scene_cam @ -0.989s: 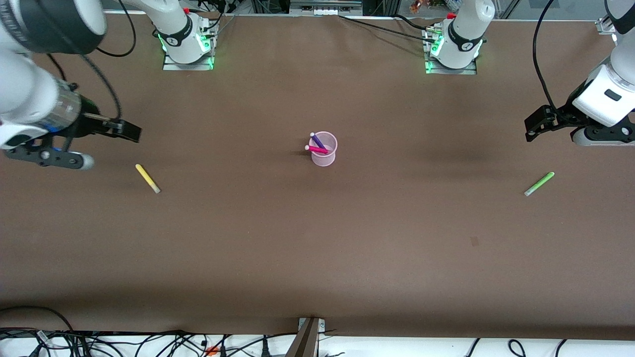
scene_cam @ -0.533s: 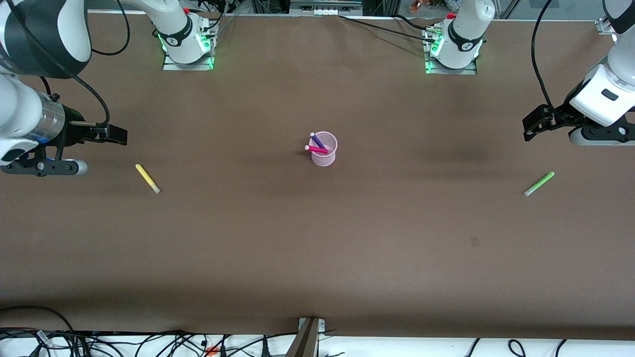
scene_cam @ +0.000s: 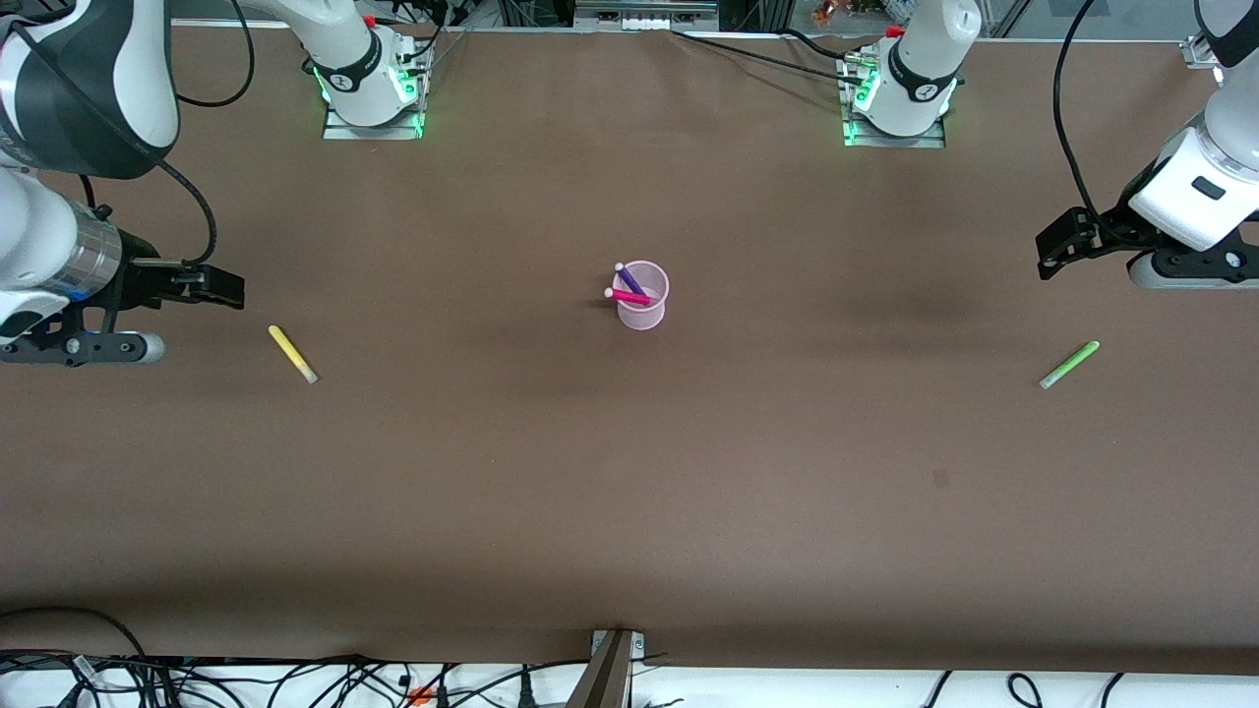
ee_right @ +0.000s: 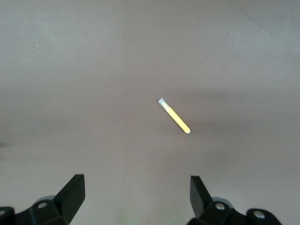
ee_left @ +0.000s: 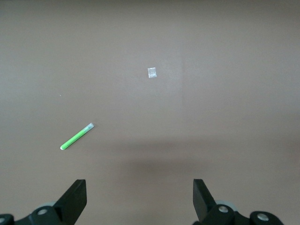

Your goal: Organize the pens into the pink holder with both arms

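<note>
Pink holder (scene_cam: 642, 294) upright at mid-table, holding the purple pen (scene_cam: 629, 279) and magenta pen (scene_cam: 627, 295), both leaning with pale tips above the rim toward 10 o'clock in the front view. Yellow pen (scene_cam: 293, 354) flat on the table toward the right arm's end; green pen (scene_cam: 1069, 364) flat toward the left arm's end. Pens judged light, stiff and smooth, prone to roll; best pinched across the barrel near mid-length.

Right gripper (ee_right: 136, 197) raised above the table, jaws spread wide and empty; yellow pen (ee_right: 174, 116) ahead of the gap, at 12 to 1 o'clock in the right wrist view, well apart.

Left gripper (ee_left: 139, 199) likewise aloft, jaws wide and empty; green pen (ee_left: 76, 137) at 10 o'clock, outside the gap.
</note>
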### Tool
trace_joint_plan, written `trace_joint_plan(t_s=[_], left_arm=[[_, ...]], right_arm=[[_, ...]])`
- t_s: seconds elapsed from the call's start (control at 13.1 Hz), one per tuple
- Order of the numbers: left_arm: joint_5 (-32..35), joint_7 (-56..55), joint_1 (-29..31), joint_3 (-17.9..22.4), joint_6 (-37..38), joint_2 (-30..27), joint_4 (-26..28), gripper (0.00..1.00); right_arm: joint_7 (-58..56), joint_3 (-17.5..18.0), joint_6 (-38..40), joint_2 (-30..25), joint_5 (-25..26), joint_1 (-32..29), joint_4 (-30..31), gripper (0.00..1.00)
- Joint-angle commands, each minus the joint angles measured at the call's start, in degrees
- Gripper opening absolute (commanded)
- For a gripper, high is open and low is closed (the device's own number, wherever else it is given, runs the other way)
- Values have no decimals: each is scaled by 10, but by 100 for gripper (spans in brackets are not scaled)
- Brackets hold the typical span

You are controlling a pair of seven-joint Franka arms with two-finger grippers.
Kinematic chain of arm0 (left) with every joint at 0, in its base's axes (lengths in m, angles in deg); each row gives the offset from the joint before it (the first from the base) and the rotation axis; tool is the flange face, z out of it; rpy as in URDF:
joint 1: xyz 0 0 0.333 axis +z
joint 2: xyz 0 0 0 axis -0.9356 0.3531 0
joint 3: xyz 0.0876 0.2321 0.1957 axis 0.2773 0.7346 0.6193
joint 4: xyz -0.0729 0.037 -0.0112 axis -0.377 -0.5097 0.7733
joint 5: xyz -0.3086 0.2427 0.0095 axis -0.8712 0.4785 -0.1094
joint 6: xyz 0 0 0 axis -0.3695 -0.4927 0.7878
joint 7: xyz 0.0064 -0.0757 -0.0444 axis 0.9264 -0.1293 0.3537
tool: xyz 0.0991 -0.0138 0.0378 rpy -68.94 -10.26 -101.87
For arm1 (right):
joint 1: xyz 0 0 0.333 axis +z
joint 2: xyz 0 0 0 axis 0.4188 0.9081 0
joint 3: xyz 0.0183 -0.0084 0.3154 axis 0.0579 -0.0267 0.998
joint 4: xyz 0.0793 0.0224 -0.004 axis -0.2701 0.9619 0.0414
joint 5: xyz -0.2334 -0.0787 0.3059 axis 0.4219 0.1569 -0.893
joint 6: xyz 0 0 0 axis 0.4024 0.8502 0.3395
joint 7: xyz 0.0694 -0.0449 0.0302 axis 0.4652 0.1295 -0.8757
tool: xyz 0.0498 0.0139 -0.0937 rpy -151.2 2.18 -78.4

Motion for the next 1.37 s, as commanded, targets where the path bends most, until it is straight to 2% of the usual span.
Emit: trace_joint_plan(t_s=[0.0,0.23,0.46,0.68,0.91,1.29], left_arm=[[-6,14,1,0,11,-2,-8,100],[-5,14,0,-1,13,-2,-8,100],[-5,13,0,-1,14,-2,-8,100],[-6,13,0,0,16,-1,-17,100],[-6,11,4,0,15,2,-19,100],[-6,10,1,-1,16,2,-27,100]], right_arm=[[-8,63,-8,-23,-8,-64,18,99],[-2,186,-9,-39,2,-181,19,99],[5,252,-8,-43,34,-236,20,99],[64,338,-9,-60,75,-294,32,99],[65,354,-35,-77,75,-317,68,99],[71,354,-26,-77,71,-313,63,100]])
